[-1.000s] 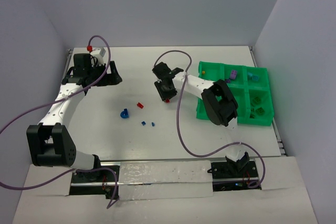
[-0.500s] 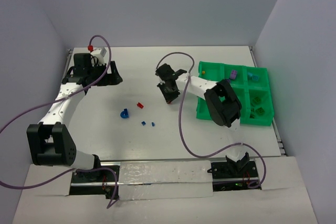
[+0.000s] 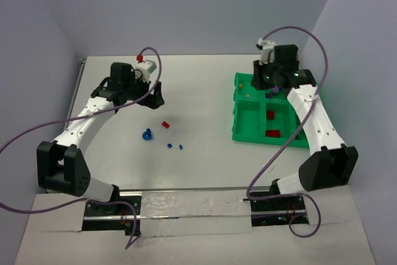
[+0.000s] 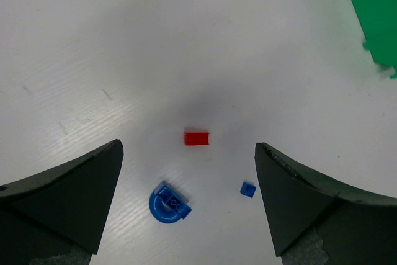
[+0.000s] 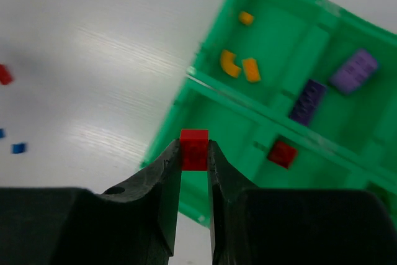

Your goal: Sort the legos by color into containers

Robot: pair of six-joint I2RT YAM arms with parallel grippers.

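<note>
Right wrist view: the right fingers [image 5: 166, 178] clamp a red plastic lego brick [image 5: 194, 142] over the bright green plastic divided tray [image 5: 214, 122]. Left fingers [image 4: 68, 184] gape over the white surface [image 4: 186, 41], where a second red brick [image 4: 196, 138], a round blue piece [image 4: 167, 203] and a small blue brick [image 4: 248, 188] lie.

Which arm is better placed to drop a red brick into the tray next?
Right. The right gripper pinches a red brick over the green tray; the left gripper hangs open over loose bricks, away from it.

text: none legible | brands: none | views possibly too blurred
</note>
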